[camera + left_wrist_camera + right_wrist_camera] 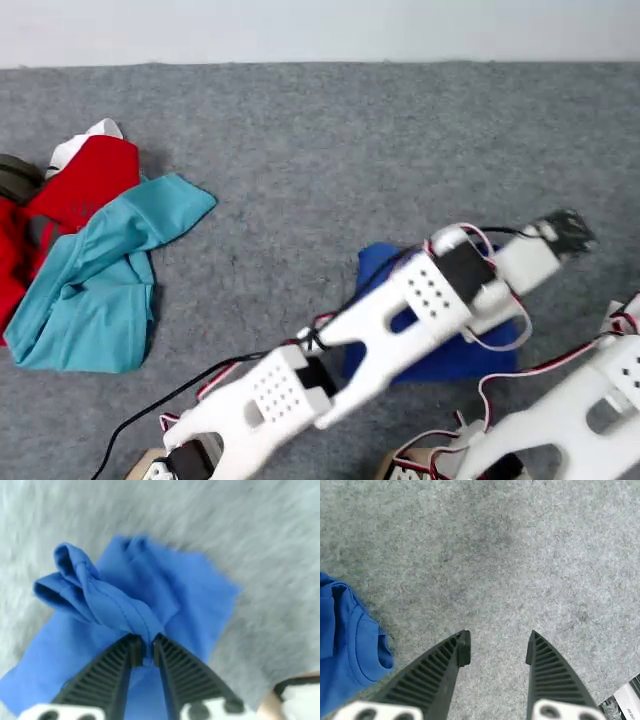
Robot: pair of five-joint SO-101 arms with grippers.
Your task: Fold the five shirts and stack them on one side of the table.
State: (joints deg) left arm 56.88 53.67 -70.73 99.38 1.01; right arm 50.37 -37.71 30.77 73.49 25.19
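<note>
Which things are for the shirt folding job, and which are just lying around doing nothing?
For the job: blue shirt, pinched by the left gripper; teal shirt, red shirt and white cloth heaped together; the open right gripper.
Just lying about: grey table cover; black cable near the arms' bases; a dark lump by the red shirt, too cut off to tell.

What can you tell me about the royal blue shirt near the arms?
The blue shirt is plain soft fabric with stitched hems, lying rumpled on the grey table, partly under the left arm. The left gripper is shut on a bunched fold that rises in a ridge; the rest lies flatter. A hemmed edge lies beside the open right gripper, untouched by it.
</note>
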